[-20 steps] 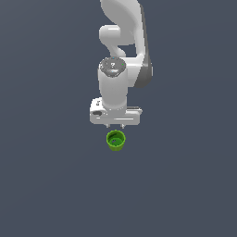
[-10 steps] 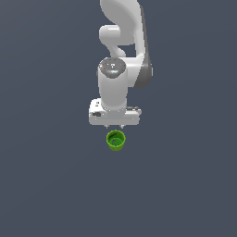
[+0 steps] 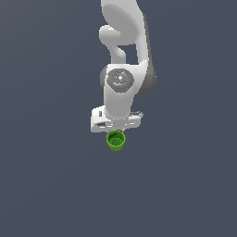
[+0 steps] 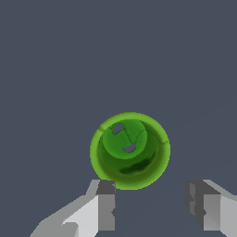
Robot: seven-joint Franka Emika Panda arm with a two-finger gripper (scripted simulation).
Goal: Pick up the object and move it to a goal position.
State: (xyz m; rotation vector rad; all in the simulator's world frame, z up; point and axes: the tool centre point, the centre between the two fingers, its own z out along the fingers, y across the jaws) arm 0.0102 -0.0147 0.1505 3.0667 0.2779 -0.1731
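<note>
Right at the claw end of things, the gripper [image 4: 150, 208] has its two fingers [image 4: 105, 206] spread wide with nothing between them, so it's open and not holding anything. In the wrist view the gap between the fingers is about as wide as the cup itself. The green cup [image 4: 130, 150] sits just ahead of the fingertips, not between them; the near edge of its rim comes right up to the tip of one finger, though I can't tell if they actually touch or if the finger is just higher up.

The cup is upright with its mouth facing up, bright green on the rim and darker green down inside, with a couple of small grey patches on the bottom.

From the exterior view, the white gripper [image 3: 115, 126] hangs pointing down off the wrist, and the cup [image 3: 115, 140] pokes out just below it in the picture, roughly centred under the hand. The white arm [image 3: 124, 51] rises up and out of the top of the shot. Everything sits over a plain dark grey-blue floor [image 3: 46, 185].
</note>
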